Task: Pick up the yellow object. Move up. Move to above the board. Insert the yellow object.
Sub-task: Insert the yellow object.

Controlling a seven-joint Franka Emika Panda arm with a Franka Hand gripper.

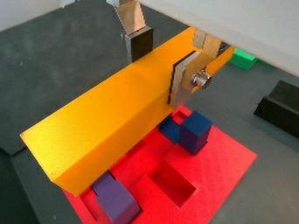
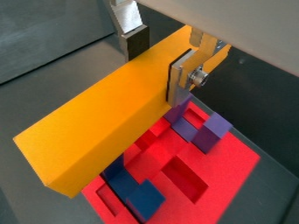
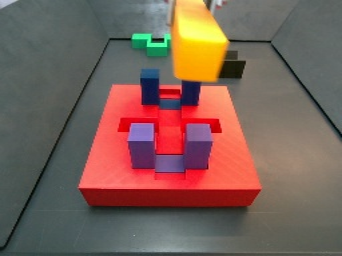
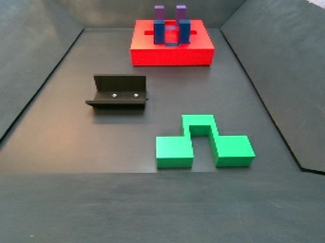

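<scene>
My gripper is shut on the yellow object, a long yellow-orange bar. Its silver fingers press the bar's two long sides in both wrist views. The bar hangs in the air over the board, a flat red square with recessed slots. In a side view the bar shows end-on, high above the far part of the board, and it hides the gripper there. The board also shows at the back of a side view, where the bar and gripper are out of view.
On the board stand two blue blocks at the far side and two purple blocks at the near side. A green notched block lies on the dark floor. The dark fixture stands between it and the board.
</scene>
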